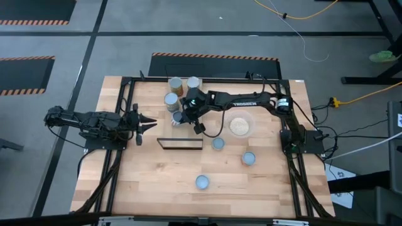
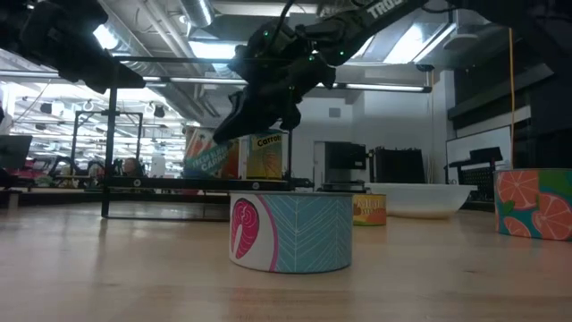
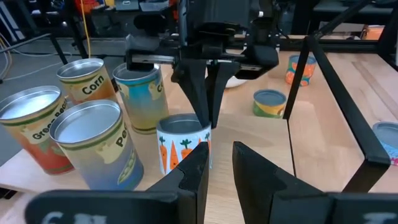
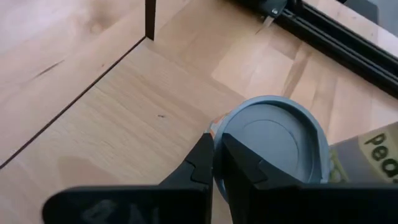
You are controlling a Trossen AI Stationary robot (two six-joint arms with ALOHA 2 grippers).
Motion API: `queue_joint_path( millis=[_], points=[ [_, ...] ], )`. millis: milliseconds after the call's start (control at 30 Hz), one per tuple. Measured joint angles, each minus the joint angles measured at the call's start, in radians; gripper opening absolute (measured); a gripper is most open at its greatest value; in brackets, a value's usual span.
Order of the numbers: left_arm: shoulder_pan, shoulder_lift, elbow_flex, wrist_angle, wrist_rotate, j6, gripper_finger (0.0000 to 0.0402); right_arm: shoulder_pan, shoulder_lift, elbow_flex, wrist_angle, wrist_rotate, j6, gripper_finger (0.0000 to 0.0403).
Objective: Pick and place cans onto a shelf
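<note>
A short can with a carrot label (image 3: 180,146) and a grey top (image 4: 273,143) stands upright on the shelf beside several taller cans (image 3: 93,143). My right gripper (image 3: 210,117) points down over its top near the rim, fingers shut. My left gripper (image 3: 221,152) waits open at the table's left (image 1: 149,123), level with the carrot can and short of it, nothing between its fingers. The shelf's black front frame stands just nearer than the cans. Three low cans (image 1: 218,144) (image 1: 249,158) (image 1: 201,182) stand on the table's near half. My right gripper comes from above, slanting down from the table's right, with its shut fingertips (image 3: 207,112) at the edge of the carrot can's top (image 4: 233,140). Whether they touch the top, I cannot tell. The can stands upright on the shelf.
A clear bowl (image 1: 239,125) sits right of the can group. The shelf's black frame bars (image 3: 339,93) rise close to the carrot can. In the low view a salmon-label can (image 2: 290,231) stands nearest, a grapefruit-label can (image 2: 536,204) at the right. Black rails (image 1: 295,163) run along the table's sides.
</note>
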Motion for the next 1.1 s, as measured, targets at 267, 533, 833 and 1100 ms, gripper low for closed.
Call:
queue_joint_path(
  millis=[267, 533, 833, 1100],
  points=[
    [0.0, 0.0, 0.0, 0.0, 0.0, 0.0, 0.0065, 0.0, 0.012, 0.0, 0.002, -0.001, -0.001, 0.0024],
    [0.0, 0.0, 0.0, 0.0, 0.0, 0.0, 0.0065, 0.0, 0.012, 0.0, 0.002, 0.0, -0.001, 0.0025],
    [0.0, 0.0, 0.0, 0.0, 0.0, 0.0, 0.0065, 0.0, 0.012, 0.0, -0.005, 0.0, -0.001, 0.0057],
    [0.0, 0.0, 0.0, 0.0, 0.0, -0.023, 0.0065, 0.0, 0.012, 0.0, -0.001, 0.0, -0.001, 0.0064]
  ],
)
